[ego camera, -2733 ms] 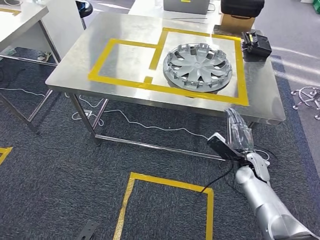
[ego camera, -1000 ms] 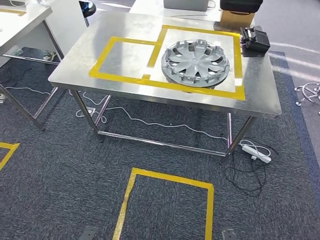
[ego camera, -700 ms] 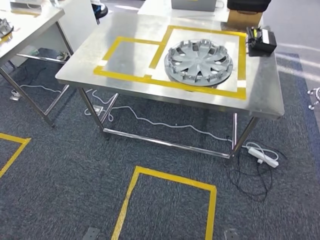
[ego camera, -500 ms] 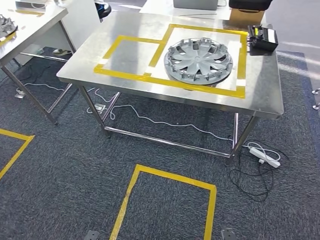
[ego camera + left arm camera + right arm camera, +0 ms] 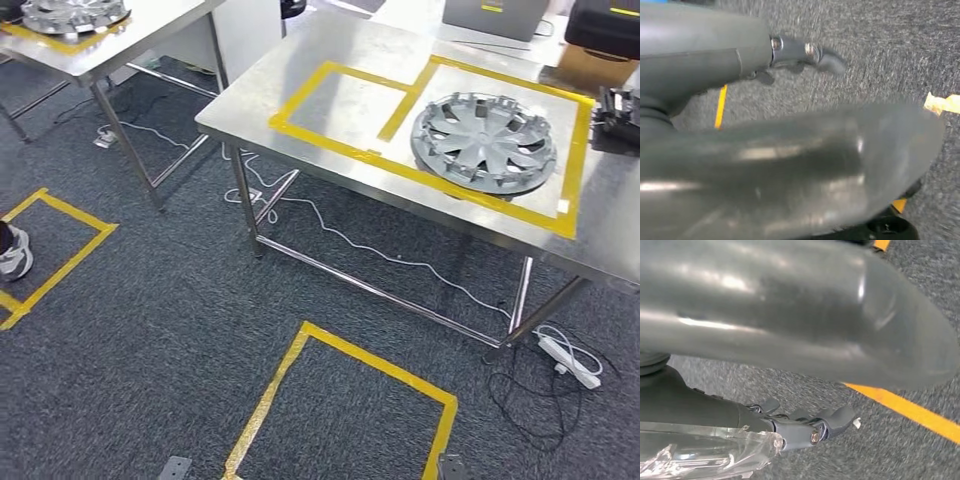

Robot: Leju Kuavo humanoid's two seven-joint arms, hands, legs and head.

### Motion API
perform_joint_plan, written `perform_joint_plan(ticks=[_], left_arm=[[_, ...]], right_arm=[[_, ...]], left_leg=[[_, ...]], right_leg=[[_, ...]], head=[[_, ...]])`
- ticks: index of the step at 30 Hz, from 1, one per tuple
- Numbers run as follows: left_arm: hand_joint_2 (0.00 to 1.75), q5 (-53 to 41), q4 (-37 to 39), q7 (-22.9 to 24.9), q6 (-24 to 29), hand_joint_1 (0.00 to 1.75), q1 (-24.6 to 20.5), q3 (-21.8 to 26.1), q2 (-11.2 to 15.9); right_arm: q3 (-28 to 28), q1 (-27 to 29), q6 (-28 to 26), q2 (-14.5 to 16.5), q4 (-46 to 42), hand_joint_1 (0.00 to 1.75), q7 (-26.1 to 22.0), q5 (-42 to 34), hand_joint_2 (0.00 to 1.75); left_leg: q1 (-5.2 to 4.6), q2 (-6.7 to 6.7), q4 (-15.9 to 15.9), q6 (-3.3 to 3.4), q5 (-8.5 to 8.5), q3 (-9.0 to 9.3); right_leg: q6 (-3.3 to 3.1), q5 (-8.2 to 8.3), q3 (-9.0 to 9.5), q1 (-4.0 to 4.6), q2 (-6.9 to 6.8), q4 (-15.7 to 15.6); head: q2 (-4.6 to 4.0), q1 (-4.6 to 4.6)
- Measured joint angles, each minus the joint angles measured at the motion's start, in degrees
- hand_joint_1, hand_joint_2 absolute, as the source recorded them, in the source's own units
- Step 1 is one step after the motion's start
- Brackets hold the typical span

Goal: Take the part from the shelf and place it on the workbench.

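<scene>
the grey wheel cover lies on the steel workbench, inside yellow tape. the left hand hangs empty, fingers loosely apart. the right hand holds nothing, fingers loosely extended.

A grey multi-spoke wheel cover lies flat, ribbed inner side up, inside a yellow-taped square on the steel workbench, near its right end.
</scene>
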Motion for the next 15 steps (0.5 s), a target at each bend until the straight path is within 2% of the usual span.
perform_joint_plan(ticks=[1,2,3,4,5,6,7,8,10,11,12,13,14,15], left_arm=[[0.00,0.0,0.0,0.0,0.0,0.00,0.0,0.0,0.0],[0.00,0.0,0.0,0.0,0.0,0.00,0.0,0.0,0.0],[0.00,0.0,0.0,0.0,0.0,0.00,0.1,0.0,0.0],[0.00,0.0,0.0,0.0,0.0,0.00,0.2,0.0,0.0],[0.00,0.0,0.0,0.0,0.0,0.00,0.2,0.0,0.0],[0.00,0.0,0.0,0.0,0.0,0.00,0.2,0.0,0.0],[0.00,0.0,0.0,0.1,0.0,0.00,0.1,0.0,0.0],[0.00,0.0,0.0,0.1,0.0,0.00,0.1,0.0,0.0],[0.00,0.0,0.0,0.3,0.0,0.00,0.3,0.0,0.0],[0.00,0.0,0.0,0.3,0.0,0.00,0.5,0.0,0.1],[0.00,0.0,0.0,0.3,0.1,0.00,0.5,0.0,0.1],[0.00,0.0,0.0,0.3,0.1,0.00,0.5,0.0,0.1],[0.00,0.0,0.0,0.3,0.1,0.00,0.4,0.0,0.1],[0.00,0.0,0.0,0.3,0.1,0.00,0.3,0.0,0.1]], right_arm=[[0.0,0.1,0.0,0.0,0.0,0.00,0.0,0.0,0.00],[0.0,0.3,0.0,0.0,0.0,0.00,0.1,0.0,0.00],[0.0,0.4,0.0,0.0,0.0,0.00,0.1,0.1,0.00],[0.0,0.4,0.0,0.0,0.1,0.00,0.2,0.1,0.00],[0.0,0.4,0.0,0.0,0.1,0.00,0.3,0.1,0.00],[0.0,0.4,0.0,0.0,0.1,0.00,0.4,0.1,0.00],[0.0,0.3,0.0,0.0,0.1,0.00,0.5,0.1,0.00],[0.0,0.3,-0.1,0.0,0.2,0.00,0.7,0.2,0.00],[0.0,0.2,-0.1,0.0,0.3,0.00,0.9,0.2,0.00],[0.0,0.2,-0.1,0.0,0.3,0.00,1.0,0.3,0.00],[0.0,0.2,-0.1,0.1,0.3,0.00,1.1,0.3,0.00],[0.0,0.2,-0.1,0.1,0.3,0.00,1.2,0.4,0.00],[0.0,0.2,-0.1,0.1,0.3,0.00,1.2,0.5,0.00],[0.0,0.4,-0.1,0.1,0.3,0.00,1.3,0.5,0.00]], left_leg=[[-0.01,-0.84,0.0,0.06,0.03,-0.04],[-0.02,-1.69,0.0,0.07,0.06,-0.06],[-0.01,-2.54,0.1,0.03,0.10,-0.03],[0.01,-3.35,0.1,-0.03,0.15,0.02],[0.03,-4.11,0.1,-0.16,0.20,0.05],[-0.02,-4.83,0.3,-0.35,0.25,-0.02],[-0.03,-5.43,0.3,-0.61,0.36,-0.17],[0.01,-6.00,0.3,-0.96,0.52,-0.41],[0.19,-7.19,0.1,-1.79,1.02,-0.82],[0.18,-6.96,0.2,-2.14,0.95,-1.05],[0.10,-5.93,1.0,-2.45,0.29,-1.56],[0.03,-4.36,3.1,-2.73,-1.07,-2.61],[0.02,-2.46,6.3,-2.99,-2.99,-4.21],[0.12,-1.22,10.4,-3.27,-4.96,-6.15]], right_leg=[[0.06,-1.05,-1.76,0.00,0.33,3.4],[0.06,-0.91,-2.74,0.00,0.45,4.8],[0.03,0.45,-2.60,-0.04,0.56,3.9],[-0.03,2.69,-1.34,-0.13,0.87,0.7],[-0.10,4.95,0.47,-0.32,2.06,-3.6],[-0.17,6.53,2.13,-0.57,3.53,-7.5],[-0.30,7.39,3.28,-0.74,4.74,-10.2],[-0.50,7.57,3.81,-0.80,5.63,-11.5],[-1.17,7.77,3.95,-0.68,4.87,-11.8],[-1.57,8.02,4.07,-0.70,4.21,-12.0],[-1.93,8.27,4.19,-0.79,3.47,-12.3],[-2.21,8.46,4.29,-0.91,2.66,-12.6],[-2.40,8.53,4.35,-0.88,1.78,-12.7],[-2.49,8.52,4.34,-0.85,0.87,-12.7]], head=[[0.00,0.07],[-0.01,0.10],[-0.01,0.10],[0.00,0.10],[0.00,0.11],[0.00,0.10],[0.01,0.07],[0.01,0.05],[0.01,0.02],[0.02,0.01],[0.01,-0.24],[0.00,-0.49],[0.00,-0.77],[-0.01,-1.00]])
